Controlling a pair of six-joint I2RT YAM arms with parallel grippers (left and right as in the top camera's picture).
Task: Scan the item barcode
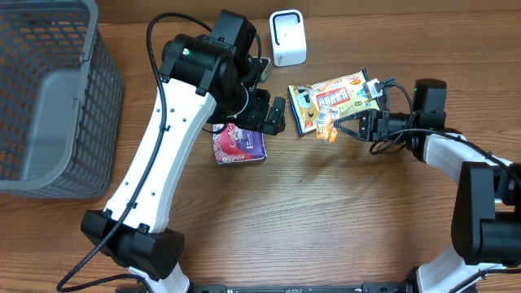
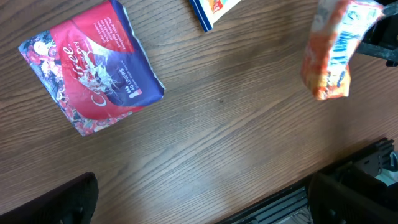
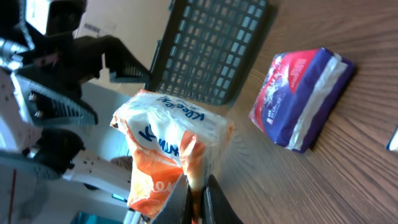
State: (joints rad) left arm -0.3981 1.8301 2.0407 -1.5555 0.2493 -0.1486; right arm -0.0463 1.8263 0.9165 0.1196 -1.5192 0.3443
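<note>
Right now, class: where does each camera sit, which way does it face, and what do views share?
Overhead: above the table, looking straight down; left gripper and right gripper show.
Left wrist: on the left arm, looking down at the red-purple packet; its open fingertips show.
Right wrist: on the right arm, looking across the table toward the basket; its shut fingers pinch the orange packet.
Shared: all three show both packets.

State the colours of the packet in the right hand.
Packet: orange and white, blue lettering; best in right wrist view.
</note>
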